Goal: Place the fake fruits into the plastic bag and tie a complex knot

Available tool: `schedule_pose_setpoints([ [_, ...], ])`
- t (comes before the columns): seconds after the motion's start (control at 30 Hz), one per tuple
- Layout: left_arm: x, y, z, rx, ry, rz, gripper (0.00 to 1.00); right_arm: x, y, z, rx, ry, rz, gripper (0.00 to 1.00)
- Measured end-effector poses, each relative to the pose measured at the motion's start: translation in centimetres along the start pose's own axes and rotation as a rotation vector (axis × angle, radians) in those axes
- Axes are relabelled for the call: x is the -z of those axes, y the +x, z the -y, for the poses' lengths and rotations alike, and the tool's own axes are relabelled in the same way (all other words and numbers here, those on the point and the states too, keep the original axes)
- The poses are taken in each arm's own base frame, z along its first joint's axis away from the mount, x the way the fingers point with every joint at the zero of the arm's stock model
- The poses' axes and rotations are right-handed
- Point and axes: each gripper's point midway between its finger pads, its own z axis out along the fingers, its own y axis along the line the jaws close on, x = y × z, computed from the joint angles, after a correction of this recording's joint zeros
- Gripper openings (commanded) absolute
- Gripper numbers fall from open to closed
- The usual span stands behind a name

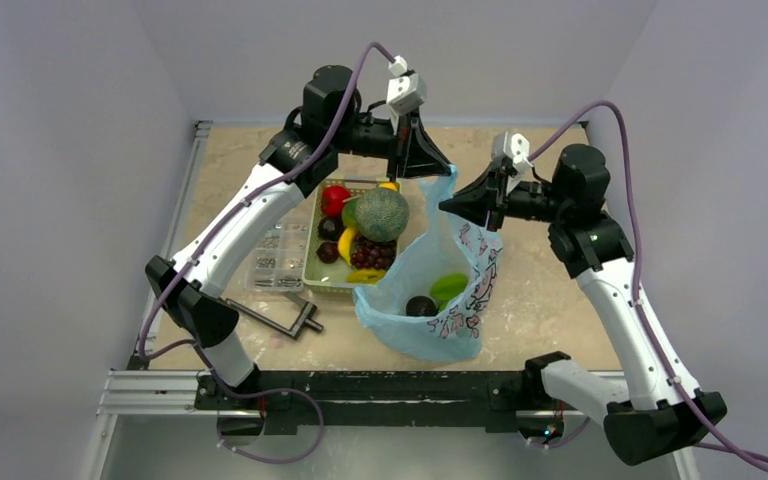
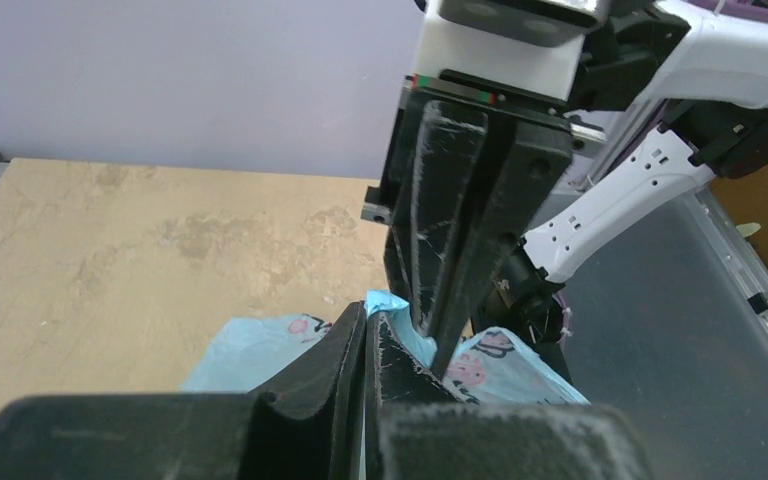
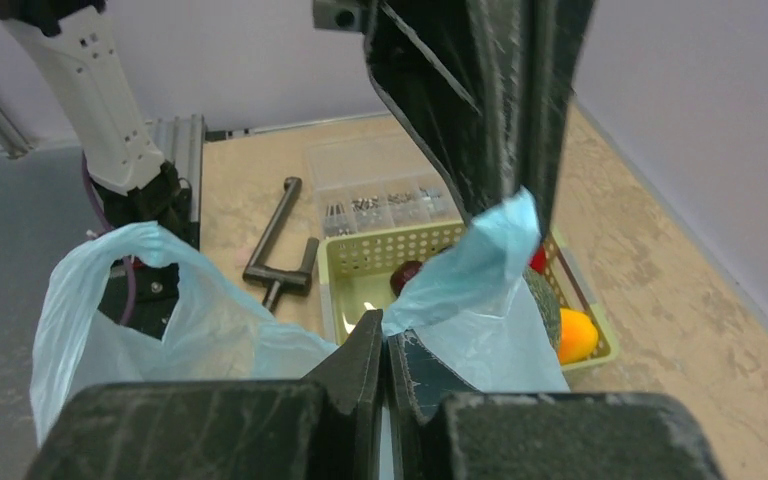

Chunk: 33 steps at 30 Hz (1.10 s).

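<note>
1. Top external: plastic bag [image 1: 430, 335] is seen on the table [image 1: 540, 290], just right of the green basket [image 1: 312, 275]. Its mouth hangs open on the near side of both grippers.
2. Key relation: most fake fruits [image 1: 365, 235] lie in the basket, i.e. left of the bag and on the left arm's side. These incl. the melon [image 1: 380, 213], apple [image 1: 335, 199], grapes [image 1: 372, 252] and banana [image 1: 345, 243].
3. Already in the bag: a green piece [image 1: 450, 287] and a dark round fruit [image 1: 420, 305].
4. Left gripper [image 1: 440, 170]: fingers [image 3: 440, 110] are clenched on a handle strip [image 3: 500, 235]. The strip's long axis runs steeply down from the tips to the bag body.
5. Right gripper [image 1: 447, 206]: fingers [image 3: 355, 355] are clamped tight on bag film at the mouth, just beside the left gripper's tips.
6. A second handle loop [image 3: 110, 260] is gripped by neither and stands slack on the near side.
7. Judged: loading is only partly done and tying not begun. For the next pick one grip must be let go. The left arm is better placed, being nearer the basket. Risk: the mouth may sag shut once it is held by one gripper only.
</note>
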Motion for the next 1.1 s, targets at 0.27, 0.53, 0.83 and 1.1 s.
schedule_pose_setpoints([
  [0.27, -1.4, 0.2, 0.3, 0.041, 0.035, -0.005, 0.0, -1.5, -1.4, -0.2, 0.002, 0.025, 0.061, 0.07],
  [0.53, -0.8, 0.5, 0.6, 0.054, 0.047, -0.003, 0.0, 0.1, -0.4, 0.8, 0.021, 0.134, -0.02, 0.4],
  [0.83, -0.1, 0.1, 1.7, 0.036, 0.111, 0.004, 0.0, 2.4, -2.8, 1.8, 0.212, 0.168, -0.087, 0.92],
  [1.1, 0.0, -0.8, 3.3, 0.009, 0.211, 0.026, 0.0, 0.6, -0.8, 2.5, 0.285, 0.003, -0.161, 0.98],
])
